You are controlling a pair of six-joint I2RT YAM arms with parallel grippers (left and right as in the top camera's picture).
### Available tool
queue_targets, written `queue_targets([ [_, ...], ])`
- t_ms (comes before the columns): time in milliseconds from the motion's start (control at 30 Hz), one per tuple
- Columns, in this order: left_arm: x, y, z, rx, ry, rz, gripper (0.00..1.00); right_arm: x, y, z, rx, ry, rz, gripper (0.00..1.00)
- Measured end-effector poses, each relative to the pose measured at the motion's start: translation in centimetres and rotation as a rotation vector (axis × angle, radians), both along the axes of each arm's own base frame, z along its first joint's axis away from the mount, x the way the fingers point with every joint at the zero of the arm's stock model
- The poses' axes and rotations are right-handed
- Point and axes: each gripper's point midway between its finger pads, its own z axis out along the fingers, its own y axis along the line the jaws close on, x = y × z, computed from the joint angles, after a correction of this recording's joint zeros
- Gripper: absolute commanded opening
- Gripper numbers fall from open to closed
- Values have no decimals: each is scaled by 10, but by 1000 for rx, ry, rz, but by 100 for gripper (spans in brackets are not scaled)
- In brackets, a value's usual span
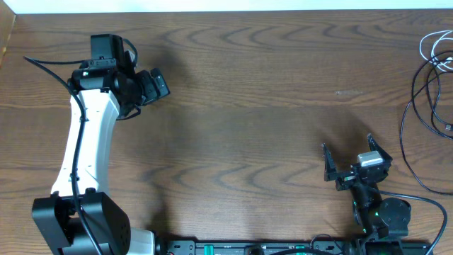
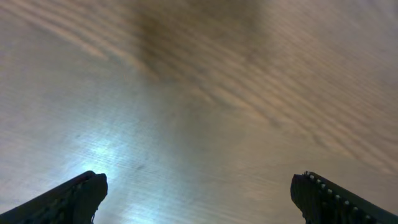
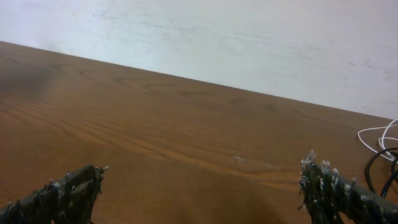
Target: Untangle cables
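Cables cut off at right edge; left pincer and right pincer gape wide

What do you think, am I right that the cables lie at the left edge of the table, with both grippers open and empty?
No: the overhead view shows the cables at the right edge of the table, not the left. The left gripper and right gripper are indeed both open and empty.
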Motion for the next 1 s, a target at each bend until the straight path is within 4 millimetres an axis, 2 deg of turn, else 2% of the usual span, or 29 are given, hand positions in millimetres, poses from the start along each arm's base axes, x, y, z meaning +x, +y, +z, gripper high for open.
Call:
queue_targets([
  [67, -1, 3, 1, 19, 0, 7, 100, 0, 0, 0, 0, 0, 0, 99],
  [167, 1, 7, 16, 43, -80, 15, 100, 0, 0, 0, 0, 0, 0, 99],
  [267, 6, 9, 54, 72, -293, 23, 100, 0, 0, 0, 0, -1, -1, 99],
  [367, -1, 11, 88, 99, -500, 27, 100, 0, 0, 0, 0, -1, -2, 99],
  [433, -11, 10, 102, 116, -613, 18, 100, 0, -1, 0, 0, -1, -3, 99],
  [500, -25, 8, 108, 139, -704, 2, 100, 0, -1, 0, 1, -1, -3, 99],
  [600, -45, 7, 101, 183, -795, -31, 100, 0, 0, 0, 2, -1, -3, 99],
  [733, -71, 4, 78, 239, -898, -67, 100, 0, -1, 0, 3, -1, -4, 99],
  [900, -90, 0, 61, 292, -1010, -103, 100, 0, -1, 0, 3, 0, -4, 99],
  [1000, -100, -8, 42, 323, -1044, -156, 100, 0, -1, 0, 3, 0, -4, 99],
])
